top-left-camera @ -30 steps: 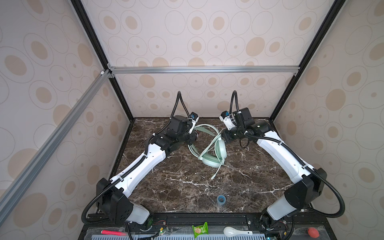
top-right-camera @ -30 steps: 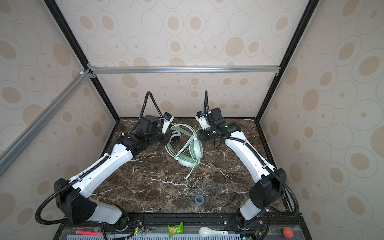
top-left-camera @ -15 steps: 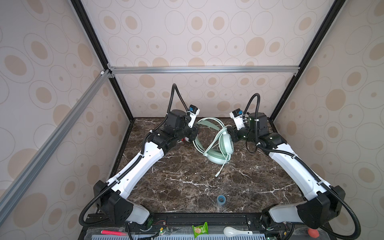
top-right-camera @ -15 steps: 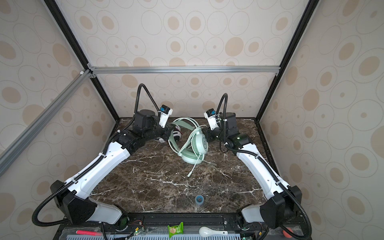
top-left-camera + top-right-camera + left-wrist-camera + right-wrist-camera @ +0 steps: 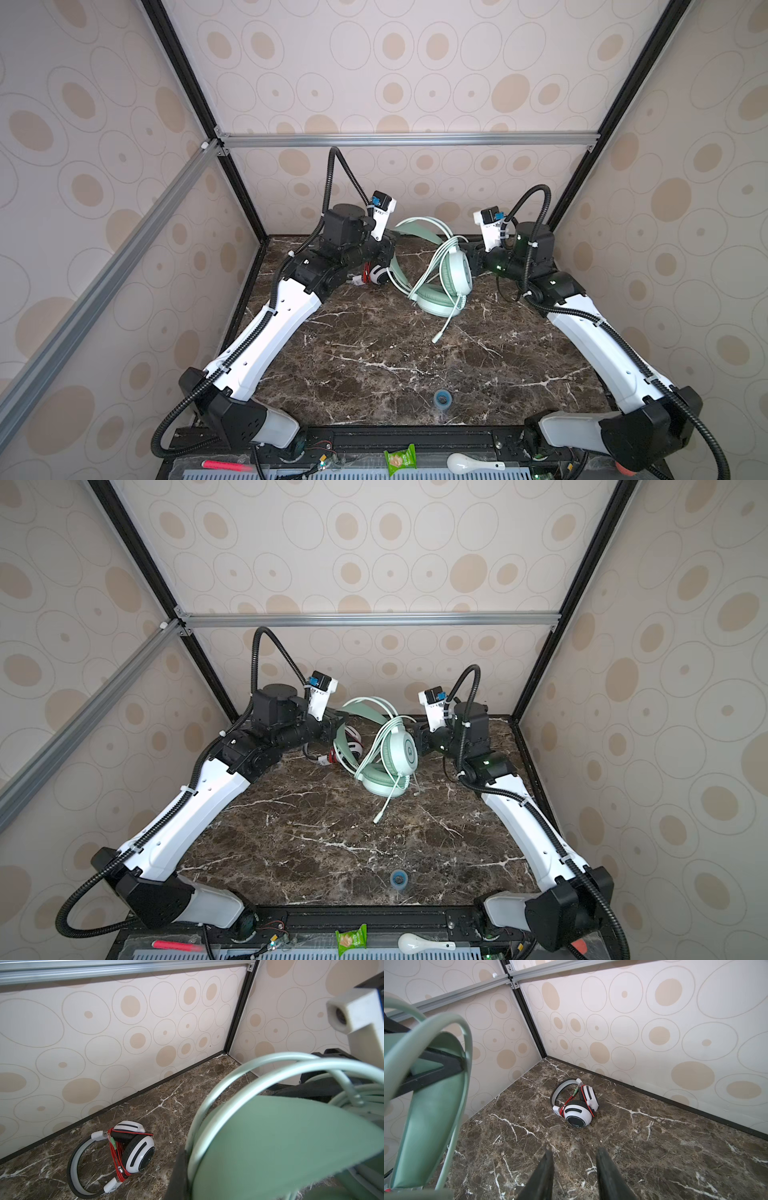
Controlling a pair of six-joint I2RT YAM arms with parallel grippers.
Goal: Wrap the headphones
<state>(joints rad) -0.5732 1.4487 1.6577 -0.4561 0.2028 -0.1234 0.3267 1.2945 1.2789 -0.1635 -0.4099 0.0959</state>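
- Right wrist view: the right claw (image 5: pixel 574 1159) has its two dark fingers (image 5: pixel 546 1169) parted. Only bare marble counter (image 5: pixel 654 1157) shows in the gap, so nothing is gripped.
- In both top views the mint green headphones (image 5: pixel 440 286) hang in the air above the counter, between the two claws.
- Lower ear cup (image 5: pixel 434 299): hangs pad-up above the counter.
- Upper ear cup (image 5: pixel 459 270): stands tilted above the lower one, with its outer shell facing the right claw. That claw is just beside the shell; contact cannot be determined.
- Left claw (image 5: pixel 391 249): closed on the mint green headphones at the headband (image 5: pixel 415 230), which arches up from the ear cups on the side away from the right claw.
- Mint cord (image 5: pixel 430 266): several strands loop over the headband and down past the ear cups. The plug end (image 5: pixel 436 338) hangs in the air.
- White headphones (image 5: pixel 139 1153): lie on the counter behind the mint green headphones, on the left-arm side, apart from them and partly hidden under the left arm in both top views.
- Red cord (image 5: pixel 116 1159): wound in a bundle around the white headphones between the ear cups.
- Small blue ring (image 5: pixel 441 399): on the counter, well apart from the mint green headphones, toward the front edge.
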